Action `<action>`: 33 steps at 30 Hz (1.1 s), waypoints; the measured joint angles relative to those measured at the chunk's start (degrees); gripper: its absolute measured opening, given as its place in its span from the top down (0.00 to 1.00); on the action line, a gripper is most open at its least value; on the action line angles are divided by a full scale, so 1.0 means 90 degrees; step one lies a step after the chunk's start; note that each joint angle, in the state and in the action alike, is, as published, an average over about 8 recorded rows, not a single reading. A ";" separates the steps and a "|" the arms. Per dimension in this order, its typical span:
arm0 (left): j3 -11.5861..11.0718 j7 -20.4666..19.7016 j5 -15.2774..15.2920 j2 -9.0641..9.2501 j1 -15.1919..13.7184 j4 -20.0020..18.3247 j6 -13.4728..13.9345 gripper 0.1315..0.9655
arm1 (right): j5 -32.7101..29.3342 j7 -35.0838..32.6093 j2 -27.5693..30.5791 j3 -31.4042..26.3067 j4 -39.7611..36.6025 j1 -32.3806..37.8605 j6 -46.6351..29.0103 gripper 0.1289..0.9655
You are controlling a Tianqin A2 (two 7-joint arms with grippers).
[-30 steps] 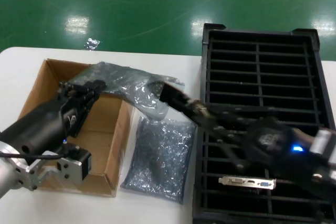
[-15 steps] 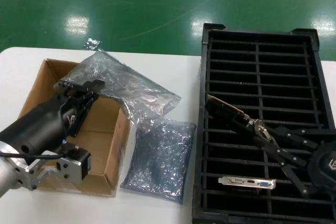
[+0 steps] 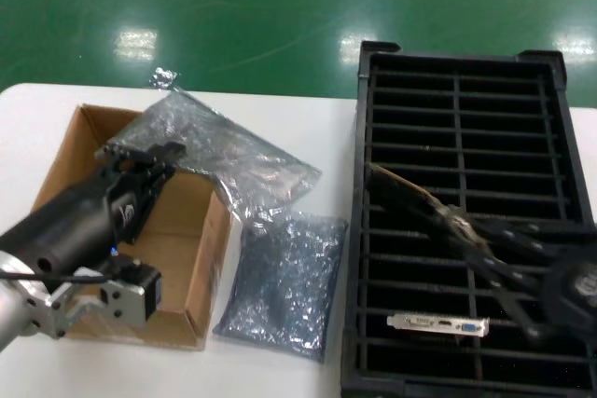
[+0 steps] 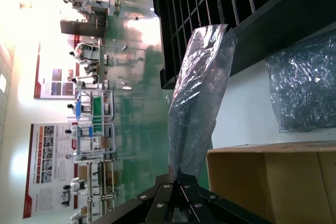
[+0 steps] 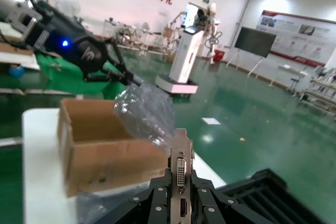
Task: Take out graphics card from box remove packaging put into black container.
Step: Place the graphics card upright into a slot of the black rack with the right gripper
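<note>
Since half a second ago: right gripper [image 3: 446, 221] moved the graphics card [image 3: 403, 189] over the black container [image 3: 461, 90].
Head: left gripper [image 3: 140, 157] pinches the packaging [image 3: 224, 157] above the box [image 3: 201, 258]; second bag [image 3: 284, 281] beside it (second card [image 3: 438, 324] slotted).
Left wrist: bag [image 4: 197, 103] hangs clamped.
Right wrist: card bracket [image 5: 181, 163] clamped upright.

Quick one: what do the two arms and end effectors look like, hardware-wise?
Left arm: glossy black casing with a white logo, a small blue light, and a silver bracket with a black cable at the wrist. Left end effector: black linkage fingers with visible screws. Right end effector: the same black linkage style, on a rounded black wrist housing.
</note>
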 joint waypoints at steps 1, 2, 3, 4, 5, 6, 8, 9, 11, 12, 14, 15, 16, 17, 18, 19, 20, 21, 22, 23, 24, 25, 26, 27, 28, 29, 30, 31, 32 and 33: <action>0.0000 0.0000 0.0000 0.0000 0.0000 0.0000 0.0000 0.99 | -0.0075 0.0038 0.0008 -0.0063 0.0036 0.0062 0.0029 0.93; 0.0000 0.0000 0.0000 0.0000 0.0000 0.0000 0.0000 0.99 | -0.0164 0.0089 0.0023 -0.0136 0.0078 0.0138 0.0056 0.93; 0.0000 0.0000 0.0000 0.0000 0.0000 0.0000 0.0000 0.99 | -0.0267 0.0153 0.0046 -0.0220 0.0125 0.0229 0.0080 0.93; 0.0000 0.0000 0.0000 0.0000 0.0000 0.0000 0.0000 0.99 | -0.0391 0.0249 0.0083 -0.0319 0.0178 0.0344 0.0092 0.93; 0.0000 0.0000 0.0000 0.0000 0.0000 0.0000 0.0000 0.99 | -0.0513 0.0360 0.0132 -0.0416 0.0227 0.0464 0.0085 0.93; 0.0000 0.0000 0.0000 0.0000 0.0000 0.0000 0.0000 0.99 | -0.0634 0.0487 0.0192 -0.0512 0.0268 0.0593 0.0055 0.93; 0.0000 0.0000 0.0000 0.0000 0.0000 0.0000 0.0000 0.99 | -0.0879 0.0821 0.0341 -0.0722 0.0330 0.0922 -0.0095 0.93; 0.0000 0.0000 0.0000 0.0000 0.0000 0.0000 0.0000 0.99 | -0.0995 0.1009 0.0418 -0.0832 0.0348 0.1111 -0.0209 0.93; 0.0000 0.0000 0.0000 0.0000 0.0000 0.0000 0.0000 0.99 | -0.1233 0.1426 0.0564 -0.1075 0.0353 0.1561 -0.0526 0.93; 0.0000 0.0000 0.0000 0.0000 0.0000 0.0000 0.0000 0.99 | -0.1346 0.1629 0.0620 -0.1200 0.0340 0.1804 -0.0713 0.93; 0.0000 0.0000 0.0000 0.0000 0.0000 0.0000 0.0000 0.99 | -0.1586 0.2042 0.0696 -0.1479 0.0282 0.2360 -0.1157 0.93; 0.0000 0.0000 0.0000 0.0000 0.0000 0.0000 0.0000 0.99 | -0.1699 0.2224 0.0710 -0.1616 0.0243 0.2639 -0.1387 0.93; 0.0000 0.0000 0.0000 0.0000 0.0000 0.0000 0.0000 0.99 | -0.1812 0.2399 0.0711 -0.1754 0.0194 0.2917 -0.1632 0.93; 0.0000 0.0000 0.0000 0.0000 0.0000 0.0000 0.0000 0.99 | -0.1922 0.2560 0.0702 -0.1889 0.0139 0.3192 -0.1878 0.93; 0.0000 0.0000 0.0000 0.0000 0.0000 0.0000 0.0000 0.99 | -0.2028 0.2703 0.0680 -0.2021 0.0078 0.3460 -0.2125 0.93; 0.0000 0.0000 0.0000 0.0000 0.0000 0.0000 0.0000 0.99 | -0.2130 0.2831 0.0651 -0.2151 0.0011 0.3722 -0.2371 0.93; 0.0000 0.0000 0.0000 0.0000 0.0000 0.0000 0.0000 0.99 | -0.2226 0.2940 0.0618 -0.2274 -0.0058 0.3970 -0.2608 0.93; 0.0000 0.0000 0.0000 0.0000 0.0000 0.0000 0.0000 0.99 | -0.2312 0.3024 0.0582 -0.2386 -0.0127 0.4194 -0.2828 0.93; 0.0000 -0.0001 0.0000 0.0000 0.0000 0.0000 0.0000 0.99 | -0.2398 0.3091 0.0543 -0.2491 -0.0198 0.4402 -0.3047 0.93; 0.0000 -0.0001 0.0000 0.0000 0.0000 0.0000 0.0000 0.99 | -0.2483 0.3142 0.0503 -0.2592 -0.0272 0.4599 -0.3258 0.93; 0.0000 -0.0001 0.0000 0.0000 0.0000 0.0000 0.0000 0.99 | -0.2559 0.3174 0.0464 -0.2686 -0.0343 0.4781 -0.3444 0.93; 0.0000 -0.0001 0.0000 0.0000 0.0000 0.0000 0.0000 0.99 | -0.2633 0.3194 0.0425 -0.2774 -0.0410 0.4948 -0.3623 0.93; 0.0000 -0.0001 0.0000 0.0000 0.0000 0.0000 0.0000 0.99 | -0.2701 0.3199 0.0389 -0.2853 -0.0472 0.5096 -0.3788 0.93; 0.0000 -0.0001 0.0000 0.0000 0.0000 0.0000 0.0000 0.99 | -0.2763 0.3193 0.0356 -0.2924 -0.0527 0.5227 -0.3942 0.93; 0.0000 -0.0001 0.0000 0.0000 0.0000 0.0000 0.0000 0.99 | -0.2820 0.3180 0.0324 -0.2991 -0.0576 0.5346 -0.4088 0.93; 0.0000 -0.0001 0.0000 0.0000 0.0000 0.0000 0.0000 0.99 | -0.2873 0.3158 0.0295 -0.3053 -0.0619 0.5453 -0.4226 0.93; 0.0000 -0.0001 0.0000 0.0000 0.0000 0.0000 0.0000 0.99 | -0.2917 0.3130 0.0269 -0.3105 -0.0653 0.5541 -0.4346 0.93; 0.0000 -0.0001 0.0000 0.0000 0.0000 0.0000 0.0000 0.99 | -0.2959 0.3095 0.0244 -0.3154 -0.0681 0.5620 -0.4458 0.93; 0.0000 -0.0001 0.0000 0.0000 0.0000 0.0000 0.0000 0.99 | -0.3001 0.3056 0.0220 -0.3198 -0.0706 0.5692 -0.4566 0.93; 0.0000 -0.0001 0.0000 0.0000 0.0000 0.0000 0.0000 0.99 | -0.3039 0.3015 0.0196 -0.3239 -0.0729 0.5758 -0.4662 0.93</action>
